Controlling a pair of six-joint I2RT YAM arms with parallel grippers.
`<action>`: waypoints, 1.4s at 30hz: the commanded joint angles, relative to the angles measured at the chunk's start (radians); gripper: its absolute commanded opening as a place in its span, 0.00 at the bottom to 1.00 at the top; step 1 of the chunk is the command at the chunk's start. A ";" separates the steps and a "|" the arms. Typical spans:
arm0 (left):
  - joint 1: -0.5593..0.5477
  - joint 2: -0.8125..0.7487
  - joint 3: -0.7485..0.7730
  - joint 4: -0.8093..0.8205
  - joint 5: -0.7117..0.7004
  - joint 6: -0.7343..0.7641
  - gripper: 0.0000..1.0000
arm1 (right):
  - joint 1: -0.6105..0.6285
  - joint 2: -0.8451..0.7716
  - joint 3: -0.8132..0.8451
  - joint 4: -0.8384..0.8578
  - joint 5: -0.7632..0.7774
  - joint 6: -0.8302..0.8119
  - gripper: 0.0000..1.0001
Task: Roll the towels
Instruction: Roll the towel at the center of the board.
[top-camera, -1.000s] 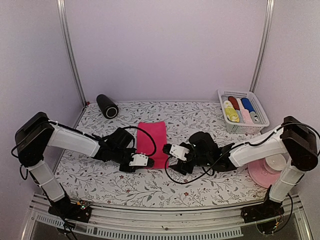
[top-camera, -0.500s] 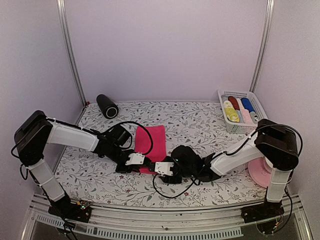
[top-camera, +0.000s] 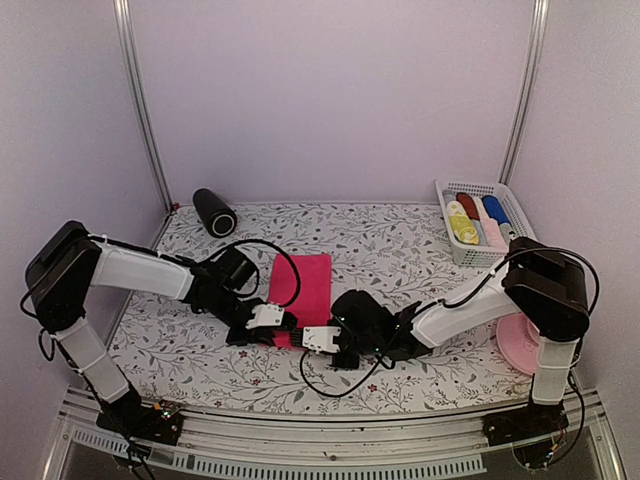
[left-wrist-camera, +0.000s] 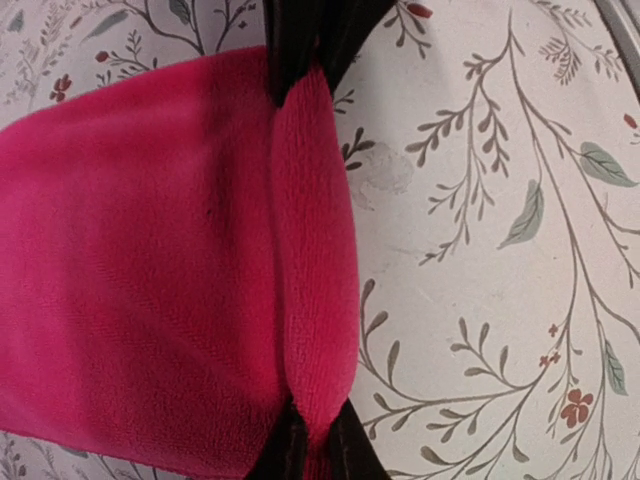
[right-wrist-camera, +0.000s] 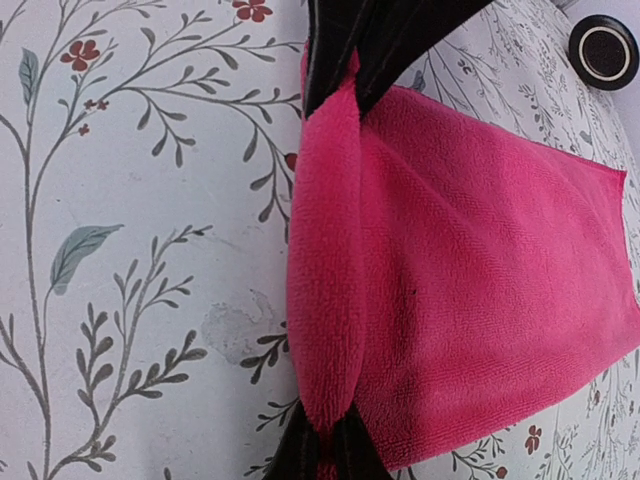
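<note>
A hot pink towel (top-camera: 305, 290) lies flat at the table's middle, its near edge pinched up into a narrow fold (left-wrist-camera: 315, 260). My left gripper (top-camera: 283, 333) is shut on the fold's left end; its own jaws (left-wrist-camera: 312, 450) close on the pink cloth. At the other end my right gripper (top-camera: 308, 345) is shut on the same fold (right-wrist-camera: 325, 290), with pink pile squeezed between its black fingers (right-wrist-camera: 325, 452). Each wrist view shows the other gripper's fingers at the fold's far end. Several rolled towels (top-camera: 480, 218) lie in a basket.
The white basket (top-camera: 478, 184) stands at the back right. A black cylinder (top-camera: 214, 211) lies at the back left and shows in the right wrist view as well (right-wrist-camera: 603, 42). A pink plate (top-camera: 515, 352) with a white bowl sits behind my right arm.
My right gripper has swung left to the towel's near edge and shut on it. The left gripper has shifted slightly nearer with the edge. The edge now stands up as a fold.
</note>
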 joint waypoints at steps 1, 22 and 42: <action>0.009 -0.041 -0.018 -0.046 0.007 0.002 0.08 | 0.001 -0.031 0.039 -0.143 -0.099 0.067 0.03; 0.084 -0.046 0.007 -0.059 0.097 -0.018 0.12 | -0.115 -0.042 0.113 -0.250 -0.335 0.213 0.03; 0.105 0.024 0.011 0.058 -0.005 -0.096 0.25 | -0.193 0.109 0.240 -0.406 -0.434 0.307 0.03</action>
